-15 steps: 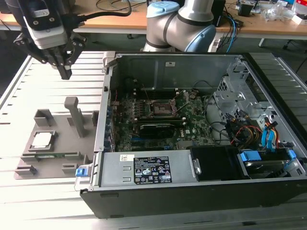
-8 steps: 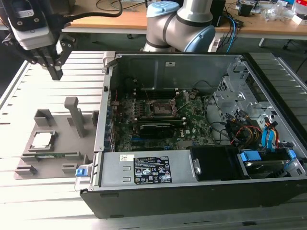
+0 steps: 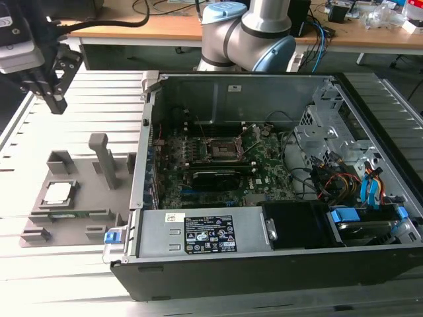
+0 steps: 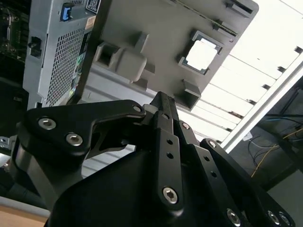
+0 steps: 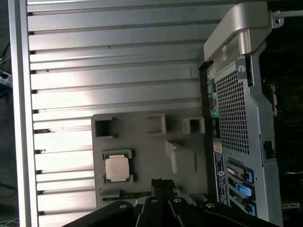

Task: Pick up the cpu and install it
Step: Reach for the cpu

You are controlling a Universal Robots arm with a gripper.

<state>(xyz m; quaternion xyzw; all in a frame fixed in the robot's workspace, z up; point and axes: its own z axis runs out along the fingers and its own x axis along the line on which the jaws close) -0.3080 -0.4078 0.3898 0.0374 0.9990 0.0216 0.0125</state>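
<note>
**A:** Where are we seeing the cpu?

**B:** We are finding the cpu (image 3: 58, 192) lying flat, silver top up, in a square pocket of the grey holder (image 3: 82, 198). That holder is sitting on the slatted table (image 3: 99, 99), just to the exterior view's left of the open computer case (image 3: 231, 267).

**A:** And what are we making of the gripper?

**B:** The gripper (image 3: 56, 105) is hanging over the table near the exterior view's left edge, well apart from the cpu. Its fingers are pressing together with nothing between them. In both wrist views we are looking past the fingertips (image 5: 161, 182) at the cpu (image 5: 117, 168) in its pocket.

**A:** Are we spotting the socket?

**B:** We are seeing the dark socket (image 3: 221, 149) on the green board inside the case, well apart from the cpu.
</note>
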